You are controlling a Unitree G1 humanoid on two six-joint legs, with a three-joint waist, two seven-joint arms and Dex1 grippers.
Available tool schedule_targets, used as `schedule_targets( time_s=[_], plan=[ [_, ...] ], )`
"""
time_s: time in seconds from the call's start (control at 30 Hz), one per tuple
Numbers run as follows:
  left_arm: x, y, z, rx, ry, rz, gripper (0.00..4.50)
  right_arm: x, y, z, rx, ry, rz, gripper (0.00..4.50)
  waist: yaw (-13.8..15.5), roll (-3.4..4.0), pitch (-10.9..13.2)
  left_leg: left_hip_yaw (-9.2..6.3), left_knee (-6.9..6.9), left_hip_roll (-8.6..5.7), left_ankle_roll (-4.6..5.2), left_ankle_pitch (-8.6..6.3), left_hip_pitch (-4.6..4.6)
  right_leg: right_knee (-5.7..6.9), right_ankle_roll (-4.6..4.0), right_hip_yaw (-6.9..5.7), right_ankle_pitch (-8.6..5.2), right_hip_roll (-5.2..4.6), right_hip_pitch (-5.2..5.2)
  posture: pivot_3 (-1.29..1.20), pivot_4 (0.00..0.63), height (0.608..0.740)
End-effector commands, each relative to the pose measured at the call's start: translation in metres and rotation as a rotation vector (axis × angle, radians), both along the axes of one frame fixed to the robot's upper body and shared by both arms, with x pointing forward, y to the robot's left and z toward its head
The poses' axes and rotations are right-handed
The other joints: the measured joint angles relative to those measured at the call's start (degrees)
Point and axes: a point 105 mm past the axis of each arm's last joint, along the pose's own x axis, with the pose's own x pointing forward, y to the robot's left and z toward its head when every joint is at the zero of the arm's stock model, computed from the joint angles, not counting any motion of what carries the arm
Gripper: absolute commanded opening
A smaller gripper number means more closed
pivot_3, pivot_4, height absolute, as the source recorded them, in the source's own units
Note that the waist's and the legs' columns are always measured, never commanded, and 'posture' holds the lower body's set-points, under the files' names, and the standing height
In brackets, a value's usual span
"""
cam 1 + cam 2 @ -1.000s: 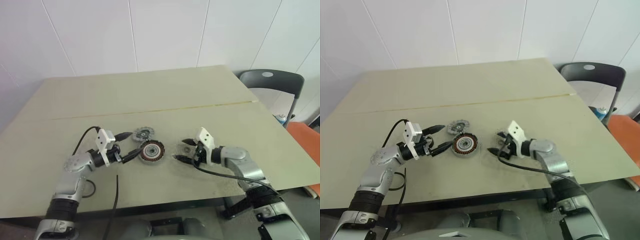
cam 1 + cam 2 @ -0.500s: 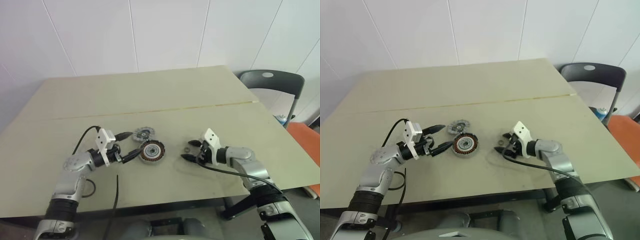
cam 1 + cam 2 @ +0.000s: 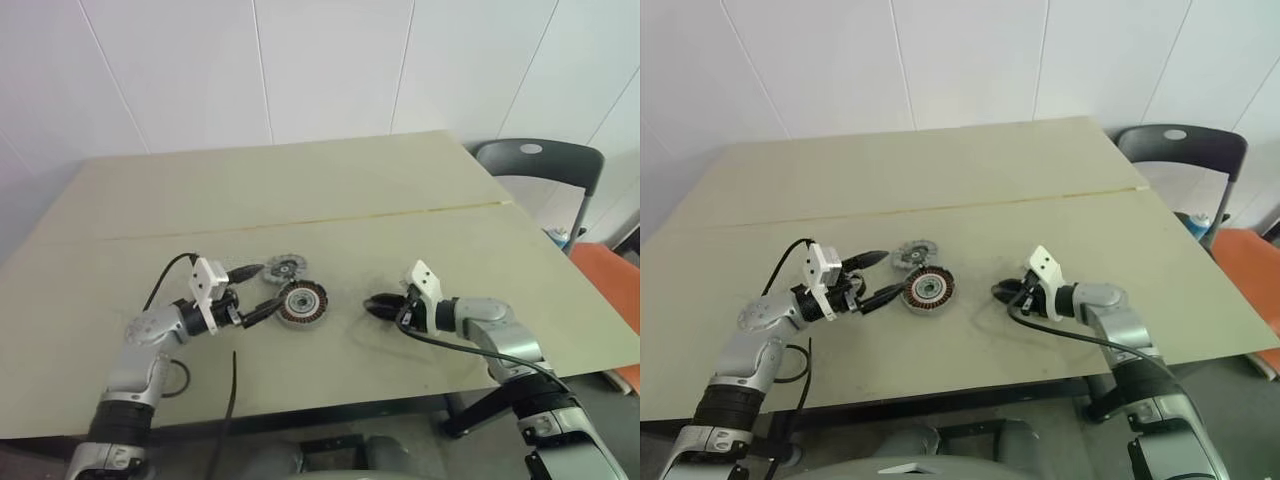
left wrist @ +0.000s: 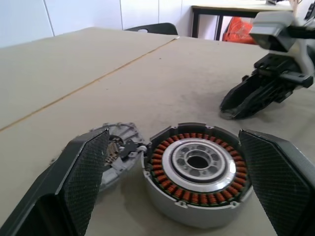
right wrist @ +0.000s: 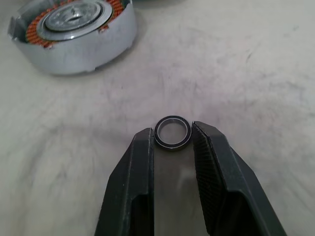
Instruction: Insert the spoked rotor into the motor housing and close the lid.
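My right gripper [image 3: 372,303] sat low at the table [image 3: 300,200], its fingers pinched in on both sides of the small black ring [image 5: 172,147]. I took that ring for the spoked rotor; it lay flat, hole up. The motor housing [image 3: 302,302] lay well off to my left, with the lid [image 3: 285,268] just behind. My left gripper [image 3: 258,290] gaped wide beside the housing, far nearer to it.
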Motion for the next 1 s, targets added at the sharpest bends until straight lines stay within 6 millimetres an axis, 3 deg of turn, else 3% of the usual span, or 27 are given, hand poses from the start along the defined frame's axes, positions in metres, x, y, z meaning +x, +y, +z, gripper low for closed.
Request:
schedule_targets(
  time_s=[0.03,0.33,0.43,0.7,1.0],
  plan=[
    [-0.008,0.016,0.016,-0.018,-0.031,0.030,4.50,0.009,0.029,0.040,0.119,-0.104,0.048,0.75,0.0,0.02,0.0,0.01,0.00,0.04,0.00,0.00,-0.02,0.01,0.00,0.00,0.00,0.03,-0.03,0.00,0.000,0.740],
    [-0.038,0.032,0.014,0.017,0.029,0.051,4.50,0.013,0.075,0.068,0.141,-0.106,0.199,0.75,0.3,0.04,0.0,0.15,0.01,0.16,-0.01,0.00,-0.02,-0.05,0.02,-0.02,-0.05,0.06,0.03,0.00,0.000,0.740],
    [-0.040,0.031,0.013,0.022,0.029,0.055,4.50,0.014,0.081,0.058,0.041,-0.063,0.227,0.75,0.3,0.04,0.0,0.18,0.00,0.17,-0.01,0.00,-0.03,-0.05,0.00,-0.02,-0.03,0.06,0.00,0.00,0.000,0.740],
    [-0.041,0.026,0.003,0.023,0.052,0.063,4.50,0.008,0.107,0.063,0.000,-0.016,0.318,0.75,0.2,0.04,0.0,0.22,-0.06,0.21,-0.02,0.00,-0.03,-0.06,-0.16,-0.02,0.08,0.08,-0.05,0.00,0.000,0.740],
    [-0.039,0.030,-0.003,0.029,0.060,0.072,4.50,0.009,0.114,0.044,-0.107,-0.022,0.337,0.75,0.2,0.04,0.0,0.24,-0.06,0.21,-0.02,-0.01,-0.03,-0.05,-0.15,-0.02,0.07,0.08,-0.05,0.00,0.000,0.740]
  ],
)
